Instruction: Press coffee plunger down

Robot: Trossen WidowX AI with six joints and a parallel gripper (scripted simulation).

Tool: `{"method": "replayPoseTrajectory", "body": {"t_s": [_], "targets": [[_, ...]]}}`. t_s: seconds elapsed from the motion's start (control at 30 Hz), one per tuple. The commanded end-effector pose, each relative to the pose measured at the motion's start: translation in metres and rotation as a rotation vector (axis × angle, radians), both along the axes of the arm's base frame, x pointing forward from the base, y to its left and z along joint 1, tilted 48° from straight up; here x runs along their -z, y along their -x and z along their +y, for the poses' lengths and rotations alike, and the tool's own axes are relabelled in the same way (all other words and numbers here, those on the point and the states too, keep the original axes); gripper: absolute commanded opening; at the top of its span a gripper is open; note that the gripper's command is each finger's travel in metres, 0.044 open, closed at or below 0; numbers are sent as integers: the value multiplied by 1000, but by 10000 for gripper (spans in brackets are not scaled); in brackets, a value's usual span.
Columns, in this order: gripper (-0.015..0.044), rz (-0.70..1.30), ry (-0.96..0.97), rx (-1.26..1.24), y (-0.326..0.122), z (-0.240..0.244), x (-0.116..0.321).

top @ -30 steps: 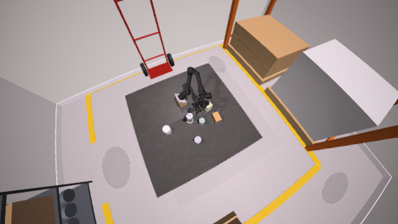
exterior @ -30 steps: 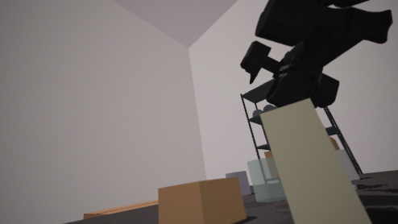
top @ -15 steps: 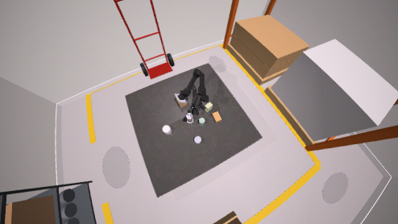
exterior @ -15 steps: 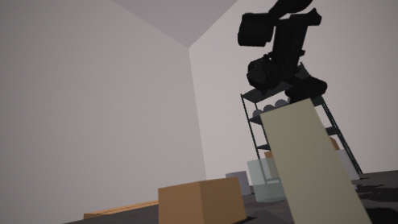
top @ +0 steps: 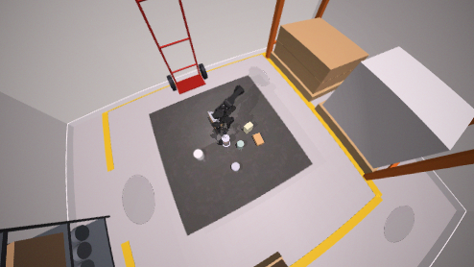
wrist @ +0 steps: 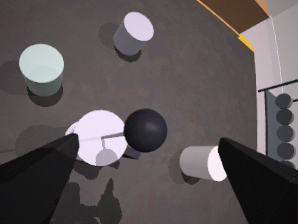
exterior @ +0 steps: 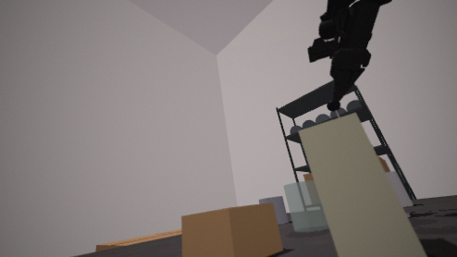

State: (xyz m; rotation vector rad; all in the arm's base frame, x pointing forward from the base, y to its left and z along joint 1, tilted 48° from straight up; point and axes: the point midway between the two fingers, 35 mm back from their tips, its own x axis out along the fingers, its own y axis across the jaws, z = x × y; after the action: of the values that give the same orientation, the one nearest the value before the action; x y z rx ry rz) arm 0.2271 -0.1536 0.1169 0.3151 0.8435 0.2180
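Note:
The coffee press (top: 225, 140) stands upright on the dark mat; its round white lid (wrist: 95, 145) is below and left of centre in the wrist view. A thin rod rises from the lid to the black plunger knob (exterior: 333, 105) (wrist: 145, 130), which stands well above the lid, so the plunger is up. My gripper (wrist: 150, 142) is open and empty, its fingers pointing down from above the press. In the wrist view the knob lies between the two fingertips, nearer the left one, with no contact visible. The press body is mostly hidden under its lid in the wrist view and behind the cream block in the exterior view.
A pale green cup (top: 240, 144) (exterior: 302, 217) (wrist: 41, 70) stands near the press. A lavender cylinder (top: 235, 166) (wrist: 132, 35) and a white cylinder (top: 198, 154) (wrist: 196, 162) stand farther out. A cream block (top: 248, 127) (exterior: 361, 185) and an orange box (top: 258, 139) (exterior: 231, 231) are beyond the cup.

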Motion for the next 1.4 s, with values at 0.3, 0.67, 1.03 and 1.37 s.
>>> {"method": "replayPoseTrajectory", "body": {"t_s": [0.3, 0.67, 1.03, 1.37], "targets": [[440, -244, -451, 367, 31, -35, -24], [440, -245, -452, 366, 28, -5, 3], [440, -238, -448, 365, 14, -1, 11], [440, -243, -449, 366, -1, 3, 16]]}}
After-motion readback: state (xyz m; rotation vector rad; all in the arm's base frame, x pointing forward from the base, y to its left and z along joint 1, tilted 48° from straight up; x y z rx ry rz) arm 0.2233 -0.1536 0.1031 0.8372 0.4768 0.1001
